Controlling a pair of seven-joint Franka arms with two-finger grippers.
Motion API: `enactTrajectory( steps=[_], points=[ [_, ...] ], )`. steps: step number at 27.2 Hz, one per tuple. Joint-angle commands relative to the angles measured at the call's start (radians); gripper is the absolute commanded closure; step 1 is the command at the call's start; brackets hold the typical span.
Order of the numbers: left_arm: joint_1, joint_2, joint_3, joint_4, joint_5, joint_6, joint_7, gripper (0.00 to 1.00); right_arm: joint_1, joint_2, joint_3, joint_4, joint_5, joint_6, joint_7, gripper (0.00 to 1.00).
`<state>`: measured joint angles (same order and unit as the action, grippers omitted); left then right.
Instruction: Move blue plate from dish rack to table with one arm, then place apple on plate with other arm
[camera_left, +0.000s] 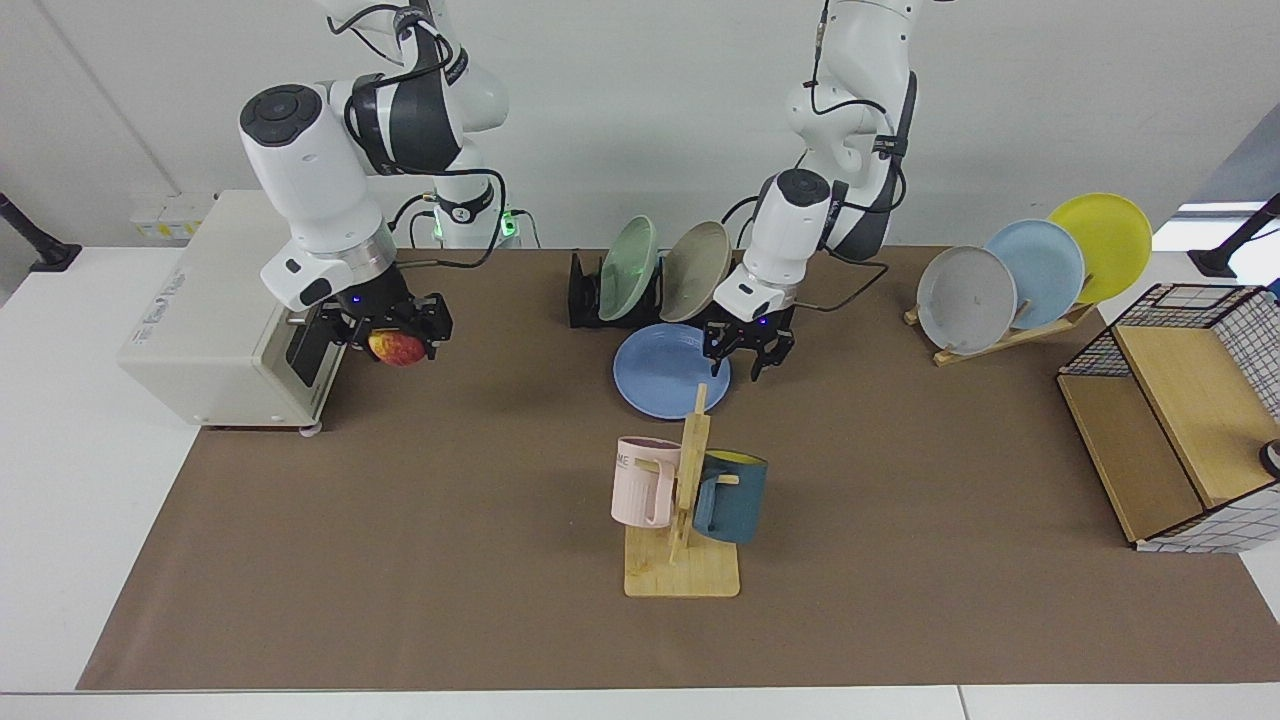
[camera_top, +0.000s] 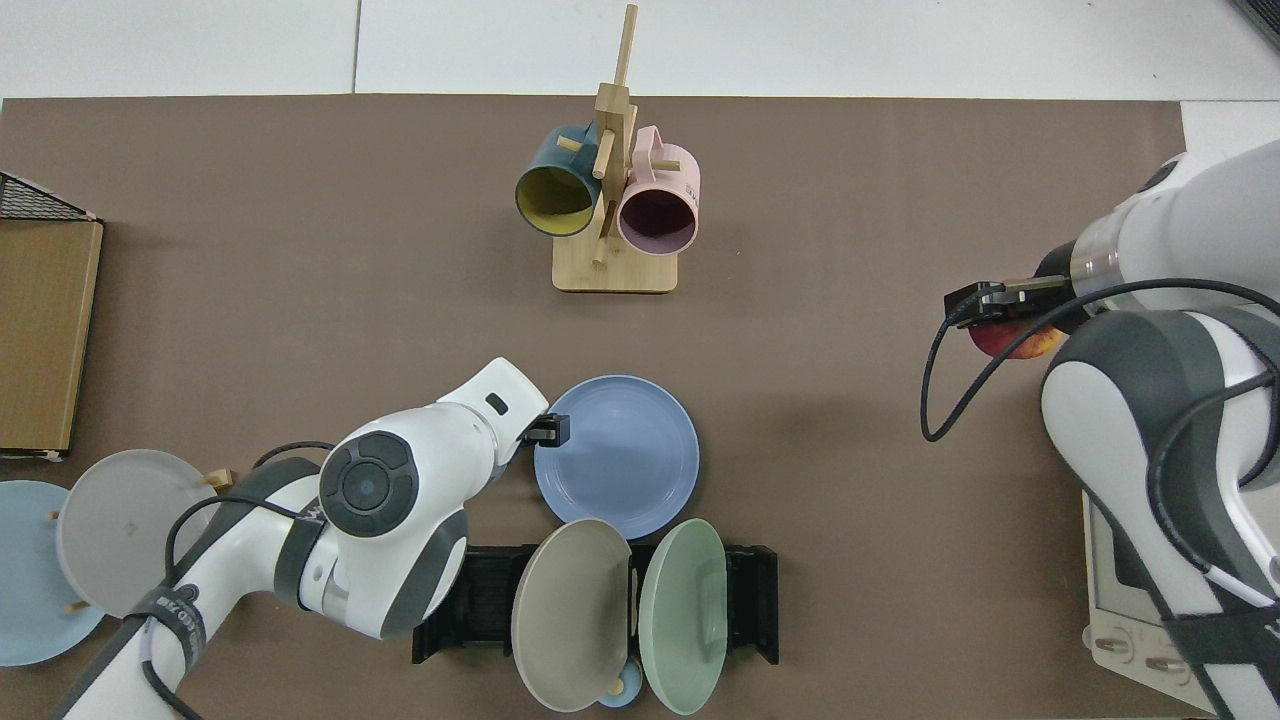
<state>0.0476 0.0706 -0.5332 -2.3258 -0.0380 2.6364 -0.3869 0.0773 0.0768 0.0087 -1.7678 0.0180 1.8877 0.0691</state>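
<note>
The blue plate lies flat on the table's brown mat, just in front of the black dish rack. A beige and a green plate stand in the rack. My left gripper is open at the plate's rim on the side towards its own arm, one finger at the edge. It holds nothing. Far off over the mat, my right gripper hangs shut on the red and yellow apple.
A wooden mug tree with a pink and a teal mug stands just in front of the plate. A slanted wooden stand holds grey, sky-blue and yellow plates. A white appliance sits behind the right gripper. A wire basket stands at the mat's end.
</note>
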Motion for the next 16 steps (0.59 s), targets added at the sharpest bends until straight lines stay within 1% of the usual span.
enactTrajectory(
  steps=[1, 6, 10, 12, 16],
  points=[
    [0.001, 0.012, 0.062, 0.085, -0.003, -0.067, 0.016, 0.0, 0.018, -0.02, 0.013, -0.027, -0.003, 0.001, 0.078, 1.0],
    [0.005, -0.023, 0.13, 0.166, 0.001, -0.174, 0.046, 0.0, 0.099, -0.009, 0.014, -0.032, -0.003, 0.017, 0.202, 1.0],
    [0.012, -0.075, 0.183, 0.197, 0.068, -0.251, 0.049, 0.0, 0.174, 0.008, 0.013, -0.047, -0.001, 0.071, 0.291, 1.0],
    [0.017, -0.103, 0.22, 0.235, 0.105, -0.318, 0.057, 0.0, 0.214, 0.02, 0.013, -0.061, -0.001, 0.106, 0.337, 1.0],
    [0.018, -0.104, 0.262, 0.353, 0.113, -0.502, 0.104, 0.0, 0.292, 0.064, 0.013, -0.061, -0.001, 0.165, 0.455, 1.0]
  ],
)
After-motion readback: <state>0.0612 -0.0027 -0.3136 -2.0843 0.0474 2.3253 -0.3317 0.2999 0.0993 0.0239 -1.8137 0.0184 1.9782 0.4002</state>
